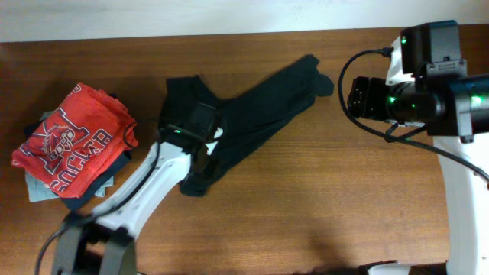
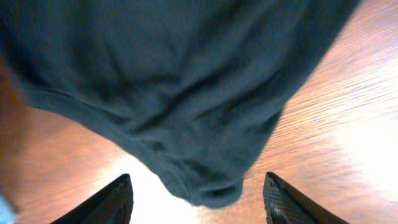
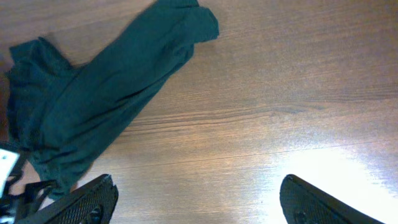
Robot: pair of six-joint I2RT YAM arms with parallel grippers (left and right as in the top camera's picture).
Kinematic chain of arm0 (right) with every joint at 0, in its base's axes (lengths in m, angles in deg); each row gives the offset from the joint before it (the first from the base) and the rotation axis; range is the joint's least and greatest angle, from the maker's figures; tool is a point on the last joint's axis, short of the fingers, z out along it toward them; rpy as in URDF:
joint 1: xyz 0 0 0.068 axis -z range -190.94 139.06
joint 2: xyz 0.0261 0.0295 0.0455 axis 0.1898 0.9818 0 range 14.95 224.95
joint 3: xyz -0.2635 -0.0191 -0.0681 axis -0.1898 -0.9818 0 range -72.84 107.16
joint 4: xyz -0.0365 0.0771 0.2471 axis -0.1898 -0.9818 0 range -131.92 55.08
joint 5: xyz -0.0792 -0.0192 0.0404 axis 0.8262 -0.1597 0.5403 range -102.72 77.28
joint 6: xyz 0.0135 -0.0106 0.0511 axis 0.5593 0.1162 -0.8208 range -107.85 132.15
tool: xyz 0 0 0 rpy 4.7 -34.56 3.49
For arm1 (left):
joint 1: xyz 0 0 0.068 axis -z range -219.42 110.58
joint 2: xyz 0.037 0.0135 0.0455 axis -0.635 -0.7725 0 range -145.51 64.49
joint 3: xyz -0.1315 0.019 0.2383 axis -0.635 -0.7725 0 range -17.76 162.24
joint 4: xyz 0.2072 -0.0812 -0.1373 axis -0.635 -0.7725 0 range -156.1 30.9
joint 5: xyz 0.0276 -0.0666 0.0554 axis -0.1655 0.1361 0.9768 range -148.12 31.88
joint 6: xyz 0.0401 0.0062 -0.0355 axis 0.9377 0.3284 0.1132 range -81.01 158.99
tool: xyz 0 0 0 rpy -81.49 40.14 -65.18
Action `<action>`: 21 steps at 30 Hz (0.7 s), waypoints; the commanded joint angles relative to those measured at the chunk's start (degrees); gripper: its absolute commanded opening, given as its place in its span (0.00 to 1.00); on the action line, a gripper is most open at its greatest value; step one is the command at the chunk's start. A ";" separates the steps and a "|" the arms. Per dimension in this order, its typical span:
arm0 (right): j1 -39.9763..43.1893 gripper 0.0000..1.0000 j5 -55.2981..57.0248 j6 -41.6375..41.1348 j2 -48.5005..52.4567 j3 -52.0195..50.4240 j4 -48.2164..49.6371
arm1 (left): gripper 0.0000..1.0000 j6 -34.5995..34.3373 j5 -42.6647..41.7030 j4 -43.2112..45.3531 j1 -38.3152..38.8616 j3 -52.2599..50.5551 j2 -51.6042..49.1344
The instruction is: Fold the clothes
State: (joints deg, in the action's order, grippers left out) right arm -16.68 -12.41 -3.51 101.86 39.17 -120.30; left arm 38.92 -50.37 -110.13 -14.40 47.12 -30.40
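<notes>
The dark navy-black garment lies crumpled in a diagonal strip on the wooden table, from centre left up to the right of centre. My left gripper hovers over its lower left part. In the left wrist view the fingers are open, with a corner of the garment lying on the table below them, untouched. My right gripper is open and empty over bare wood, to the right of the garment. In the overhead view the right arm sits at the right side.
A red shirt with white lettering lies on a pile of grey and navy folded garments at the left edge. The table's far edge runs along the top. Bare wood lies at front right.
</notes>
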 commanded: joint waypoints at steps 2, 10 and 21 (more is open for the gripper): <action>-0.31 0.93 1.73 -1.14 0.24 -1.90 1.31 | 0.73 -0.46 2.40 8.02 -0.63 -0.31 -4.44; -0.31 0.93 1.68 -1.16 4.26 -4.00 1.53 | 0.96 -1.22 -2.62 20.48 -9.42 3.39 -4.52; -0.31 0.92 1.66 -1.14 6.19 -9.38 3.41 | 0.93 -0.59 -28.63 37.51 -26.47 5.44 -10.60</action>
State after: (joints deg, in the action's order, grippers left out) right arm -16.68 -11.62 -4.17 108.25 30.99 -117.15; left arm 37.87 -68.06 -73.93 -38.10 49.98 -37.17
